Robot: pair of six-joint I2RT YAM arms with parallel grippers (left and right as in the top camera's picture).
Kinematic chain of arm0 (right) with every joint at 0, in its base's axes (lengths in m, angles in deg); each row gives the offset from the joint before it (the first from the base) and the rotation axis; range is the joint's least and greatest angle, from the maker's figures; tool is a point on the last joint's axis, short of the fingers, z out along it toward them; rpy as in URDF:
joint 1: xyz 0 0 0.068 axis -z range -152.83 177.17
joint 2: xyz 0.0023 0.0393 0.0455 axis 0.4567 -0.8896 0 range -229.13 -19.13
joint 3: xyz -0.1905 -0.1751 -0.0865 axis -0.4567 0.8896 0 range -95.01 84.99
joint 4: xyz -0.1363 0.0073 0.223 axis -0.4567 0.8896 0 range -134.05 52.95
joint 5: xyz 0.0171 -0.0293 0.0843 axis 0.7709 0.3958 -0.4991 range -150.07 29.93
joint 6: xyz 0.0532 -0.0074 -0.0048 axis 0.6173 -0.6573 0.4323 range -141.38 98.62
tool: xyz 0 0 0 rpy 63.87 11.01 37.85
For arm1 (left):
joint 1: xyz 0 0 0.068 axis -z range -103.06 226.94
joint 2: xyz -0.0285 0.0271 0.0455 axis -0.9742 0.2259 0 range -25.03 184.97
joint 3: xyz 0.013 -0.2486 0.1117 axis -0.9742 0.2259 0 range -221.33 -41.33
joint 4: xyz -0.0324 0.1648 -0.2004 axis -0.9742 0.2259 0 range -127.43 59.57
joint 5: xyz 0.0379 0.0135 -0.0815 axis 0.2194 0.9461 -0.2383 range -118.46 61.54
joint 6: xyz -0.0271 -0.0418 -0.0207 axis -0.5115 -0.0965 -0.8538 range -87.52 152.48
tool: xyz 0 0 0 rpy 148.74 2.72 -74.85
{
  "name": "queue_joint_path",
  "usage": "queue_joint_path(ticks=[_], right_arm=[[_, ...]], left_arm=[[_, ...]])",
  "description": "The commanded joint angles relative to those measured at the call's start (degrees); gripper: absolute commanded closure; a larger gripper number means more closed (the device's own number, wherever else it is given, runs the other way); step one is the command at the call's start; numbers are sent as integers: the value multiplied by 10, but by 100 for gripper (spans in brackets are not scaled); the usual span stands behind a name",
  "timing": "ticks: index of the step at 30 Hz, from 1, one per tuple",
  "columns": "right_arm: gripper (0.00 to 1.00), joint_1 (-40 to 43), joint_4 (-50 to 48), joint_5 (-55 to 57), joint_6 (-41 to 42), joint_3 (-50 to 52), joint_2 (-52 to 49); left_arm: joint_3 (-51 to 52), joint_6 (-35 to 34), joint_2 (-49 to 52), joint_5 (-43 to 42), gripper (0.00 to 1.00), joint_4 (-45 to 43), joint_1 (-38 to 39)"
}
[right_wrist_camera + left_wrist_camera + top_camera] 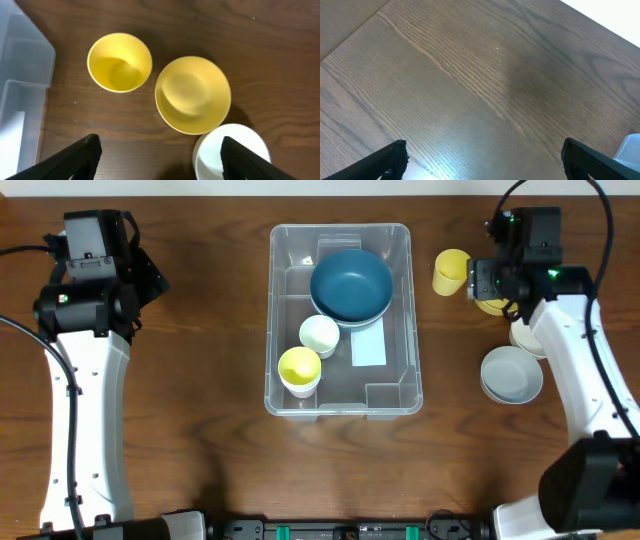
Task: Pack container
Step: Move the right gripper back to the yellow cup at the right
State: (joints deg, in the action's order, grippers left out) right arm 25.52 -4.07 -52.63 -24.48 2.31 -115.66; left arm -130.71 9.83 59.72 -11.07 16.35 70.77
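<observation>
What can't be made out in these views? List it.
Overhead: yellow bowl mostly hidden under the right arm.
Overhead: label in the container, any print too small to read.
Right wrist: white bowl cut off by the bottom edge.
Left wrist: container shows only a corner at the right edge.

Left gripper [485, 162] jaws spread wide, right gripper [160, 157] jaws apart, both facing downward
</observation>
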Motion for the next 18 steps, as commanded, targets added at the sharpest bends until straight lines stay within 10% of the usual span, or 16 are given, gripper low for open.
queue_joint_path(ticks=[1, 18], right_arm=[[25, 12, -5, 0, 92, -8, -14], [30, 29, -123, -79, 251, -8, -100]], left_arm=[[-10, -3, -1, 12, 2, 2, -2], [-10, -3, -1, 12, 2, 2, -2]])
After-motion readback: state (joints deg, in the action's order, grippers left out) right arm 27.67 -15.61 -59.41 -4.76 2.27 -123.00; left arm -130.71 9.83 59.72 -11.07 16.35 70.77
